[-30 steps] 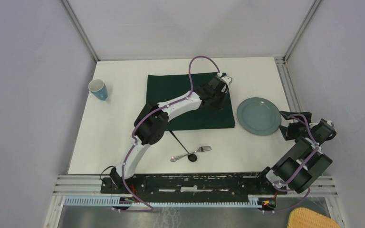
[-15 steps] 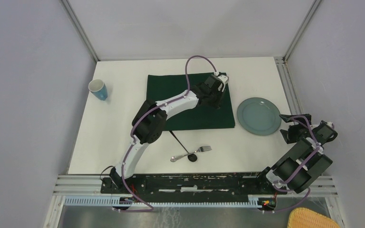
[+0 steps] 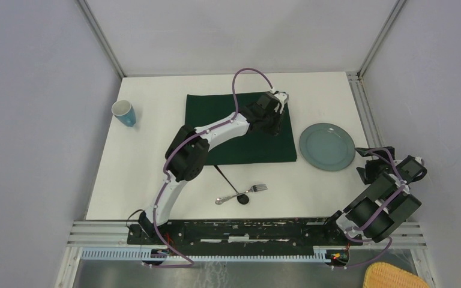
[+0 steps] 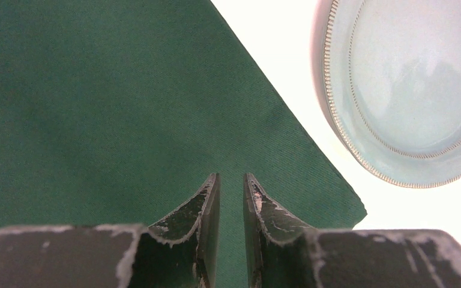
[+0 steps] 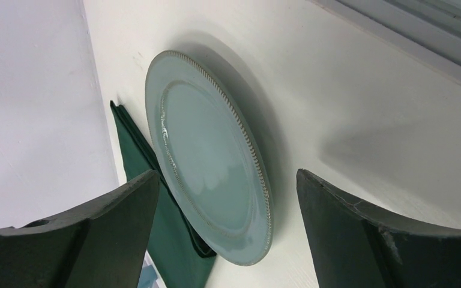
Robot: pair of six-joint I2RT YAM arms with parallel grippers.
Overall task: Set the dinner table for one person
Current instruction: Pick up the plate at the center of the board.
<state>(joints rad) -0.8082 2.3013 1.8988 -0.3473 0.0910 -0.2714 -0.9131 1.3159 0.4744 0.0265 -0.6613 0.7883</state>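
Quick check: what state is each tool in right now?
Left tool: barely open, narrow gap, nothing held, over the green cloth.
Right tool: wide open, empty, facing the plate.

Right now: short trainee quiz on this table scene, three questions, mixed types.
1. True or false: the plate lies on the bare dinner table, off the green cloth.
2. Whose fingers hang over the cloth? A) the left arm's B) the right arm's C) both
3. Fill in: seen from the arms' bases, the blue cup stands to the ___ of the cloth.

Key: 1 true. 2 A, the left fingers. 3 left.
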